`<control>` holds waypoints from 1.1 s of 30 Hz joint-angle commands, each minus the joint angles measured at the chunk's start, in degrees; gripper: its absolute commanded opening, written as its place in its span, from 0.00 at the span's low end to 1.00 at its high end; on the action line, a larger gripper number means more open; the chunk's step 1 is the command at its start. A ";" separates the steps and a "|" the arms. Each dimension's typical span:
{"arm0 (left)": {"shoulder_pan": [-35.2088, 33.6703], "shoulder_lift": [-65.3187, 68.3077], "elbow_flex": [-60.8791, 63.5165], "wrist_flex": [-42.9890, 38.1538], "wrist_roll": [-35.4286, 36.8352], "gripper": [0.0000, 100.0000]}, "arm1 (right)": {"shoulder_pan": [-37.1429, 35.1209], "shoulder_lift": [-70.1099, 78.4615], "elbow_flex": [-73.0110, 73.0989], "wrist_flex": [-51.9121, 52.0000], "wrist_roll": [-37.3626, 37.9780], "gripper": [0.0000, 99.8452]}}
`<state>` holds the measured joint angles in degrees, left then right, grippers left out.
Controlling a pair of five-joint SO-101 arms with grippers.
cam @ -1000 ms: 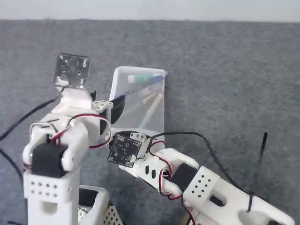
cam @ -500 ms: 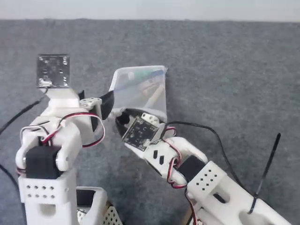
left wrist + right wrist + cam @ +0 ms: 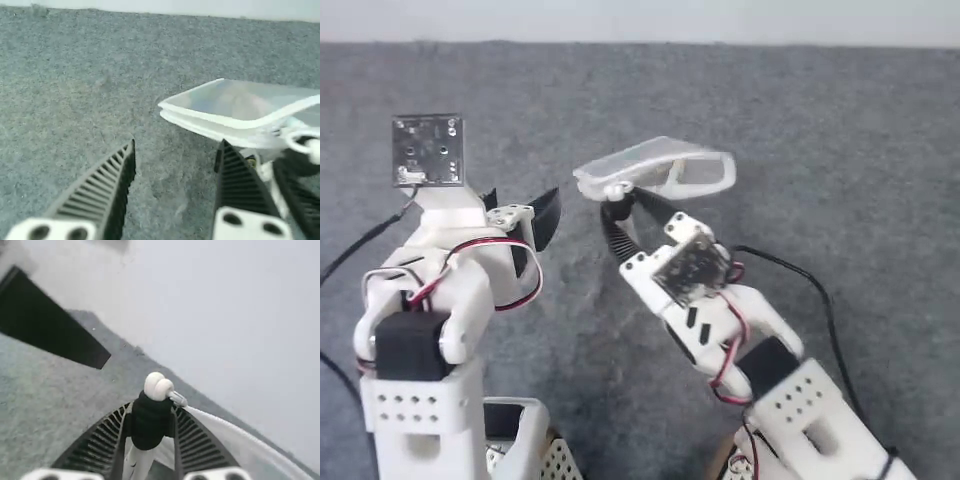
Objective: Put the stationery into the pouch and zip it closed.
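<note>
pouch: clear, hung from its zip-pull end, wall turned nearly edge-on to the high view; apparently raised off the grey desk, though the far end is hard to judge.
stationery: faint coloured shapes behind the pouch wall; judged already inside, number not tellable.
zip pull: white bead with a ring, at the pouch corner nearer the left arm.
right claw: pinched narrow on the zip pull, carrying the pouch.
left claw: spread wide, holding nothing, just beside the pull end, not touching.
done: loading, by the look of it.
left to do: the zip. Lips look pressed together at the near corner; the rest is hidden, so closure not tellable.
next call: probably a second grip on the pouch body, so the pull can travel against something held.
</note>
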<state>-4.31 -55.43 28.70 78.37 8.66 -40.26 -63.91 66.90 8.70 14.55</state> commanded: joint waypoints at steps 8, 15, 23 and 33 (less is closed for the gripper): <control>0.09 -2.99 -0.31 -1.49 0.88 0.24 | 3.91 -12.35 -1.05 5.67 -0.44 0.01; 0.09 -13.63 7.96 -7.74 0.88 0.24 | 4.44 -17.01 1.05 6.02 -0.35 0.01; 8.44 -23.47 13.67 -8.70 -2.73 0.25 | 4.70 -22.11 2.11 6.46 -0.35 0.01; 17.23 -31.21 20.00 -8.79 -8.97 0.29 | 4.53 -22.73 1.76 8.75 3.43 0.01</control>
<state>10.81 -85.14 48.31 70.81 1.54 -36.04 -83.96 70.24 16.09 15.60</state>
